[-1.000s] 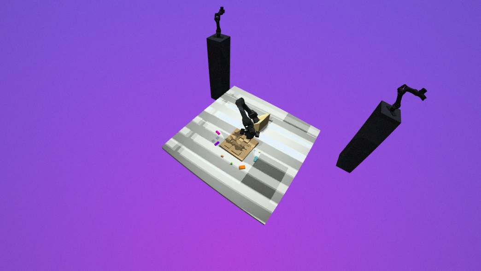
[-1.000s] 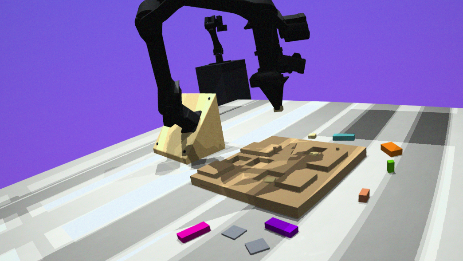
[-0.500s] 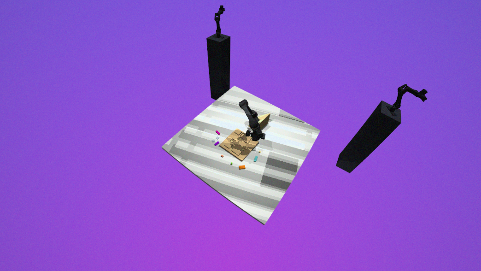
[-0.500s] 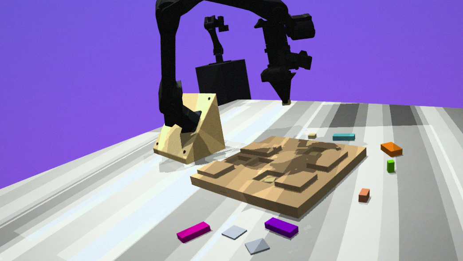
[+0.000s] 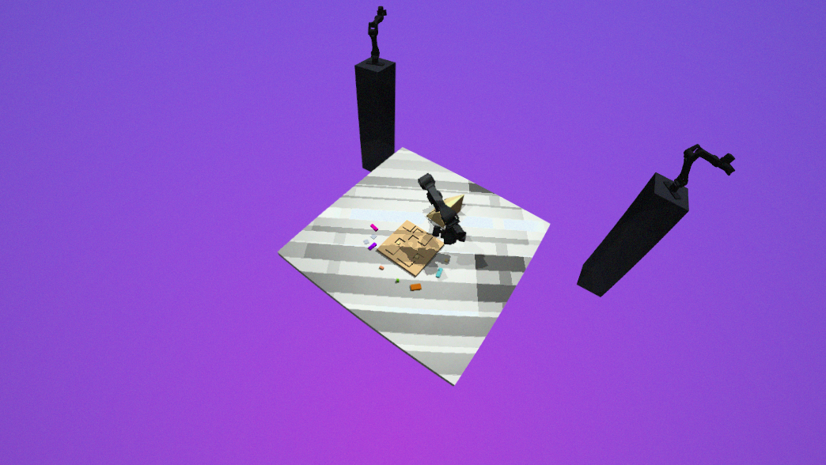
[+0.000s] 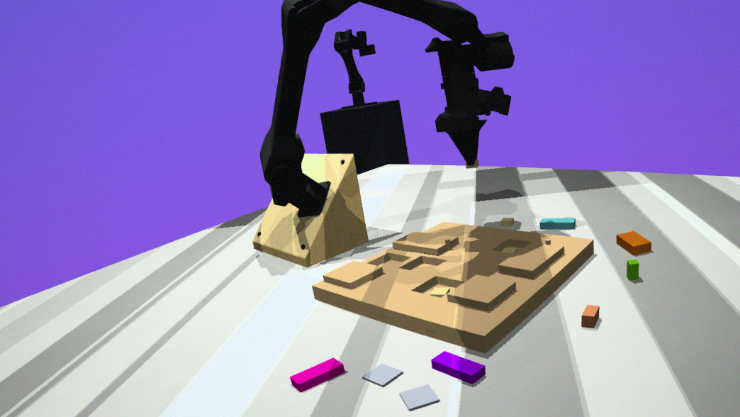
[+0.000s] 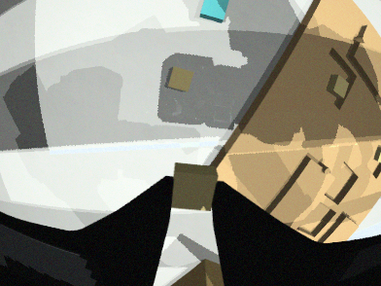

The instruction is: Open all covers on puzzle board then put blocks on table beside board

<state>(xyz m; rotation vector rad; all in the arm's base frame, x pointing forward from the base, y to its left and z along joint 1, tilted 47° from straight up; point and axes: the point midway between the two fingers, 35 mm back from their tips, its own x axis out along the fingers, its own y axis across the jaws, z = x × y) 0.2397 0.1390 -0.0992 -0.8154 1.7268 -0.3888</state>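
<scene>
The tan puzzle board (image 6: 409, 311) (image 7: 292, 122) (image 5: 414, 271) has four raised covers (image 6: 351, 273) (image 6: 419, 241) (image 6: 533, 259) (image 6: 482, 290) standing beside uncovered wells. One yellowish block (image 6: 439, 291) lies in the near well and another (image 6: 509, 249) (image 7: 341, 87) in the far well. The other two visible wells look empty. My gripper (image 6: 471, 161) (image 7: 193, 188) is shut on a yellowish block, held in the air beyond the board's far edge. Another yellowish block (image 6: 507, 221) (image 7: 181, 79) (image 5: 446, 259) rests on the table past that edge, near the cyan block.
Around the board lie a cyan block (image 6: 557, 223) (image 7: 214, 10), an orange block (image 6: 633, 242), a green block (image 6: 632, 269), a brown-orange block (image 6: 590, 315), a purple block (image 6: 458, 367), a magenta block (image 6: 317, 374) and two grey tiles (image 6: 382, 374) (image 6: 419, 397). The arm's wedge base (image 6: 342, 223) stands left.
</scene>
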